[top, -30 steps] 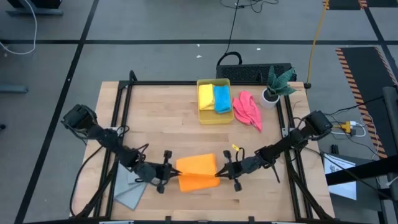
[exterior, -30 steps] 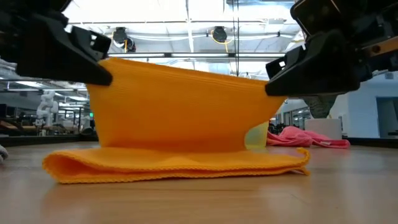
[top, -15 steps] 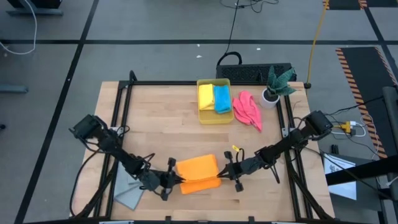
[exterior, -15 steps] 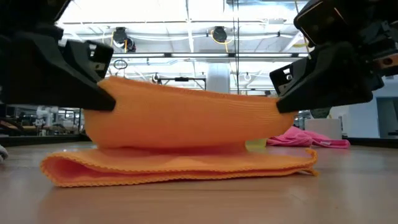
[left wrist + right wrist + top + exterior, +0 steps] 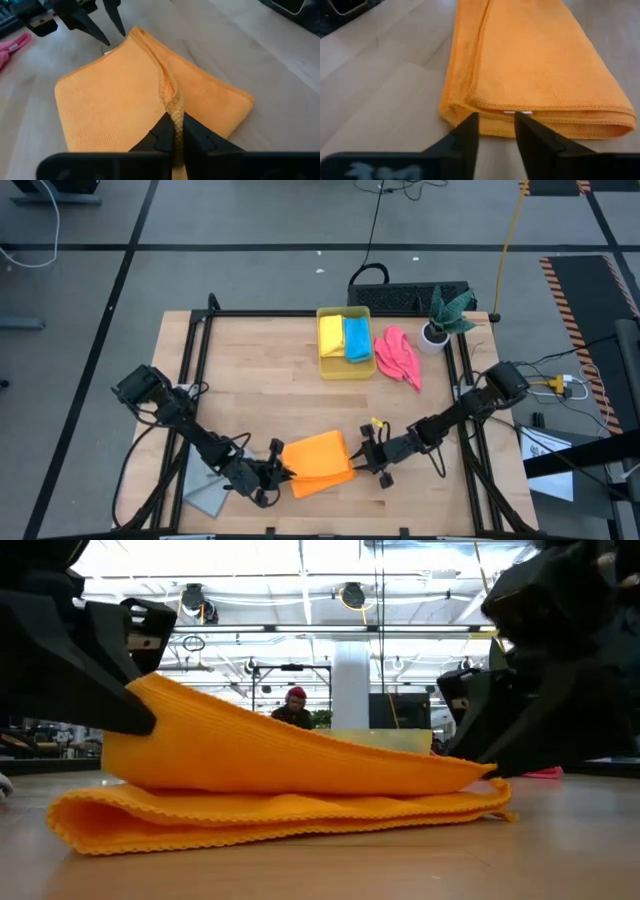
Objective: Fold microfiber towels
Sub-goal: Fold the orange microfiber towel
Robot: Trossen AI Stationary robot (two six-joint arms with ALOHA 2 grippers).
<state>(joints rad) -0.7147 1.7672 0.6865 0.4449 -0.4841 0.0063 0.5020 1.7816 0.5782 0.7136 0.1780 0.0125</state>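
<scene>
Robot arms finish a fold in the orange towel.

Left gripper pinches the limp, light cloth's corner; right gripper, fingers parted and empty, sits just off the opposite edge.

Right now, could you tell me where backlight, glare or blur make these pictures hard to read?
Low view: bright ceiling lights behind turn both arms into silhouettes, while the orange towel stays clear. Left wrist view: the left claw is soft, being so close. Right wrist view: the right claw is blurred likewise. High view: evenly lit, no glare.

Orange towel (plain), black hands.
</scene>
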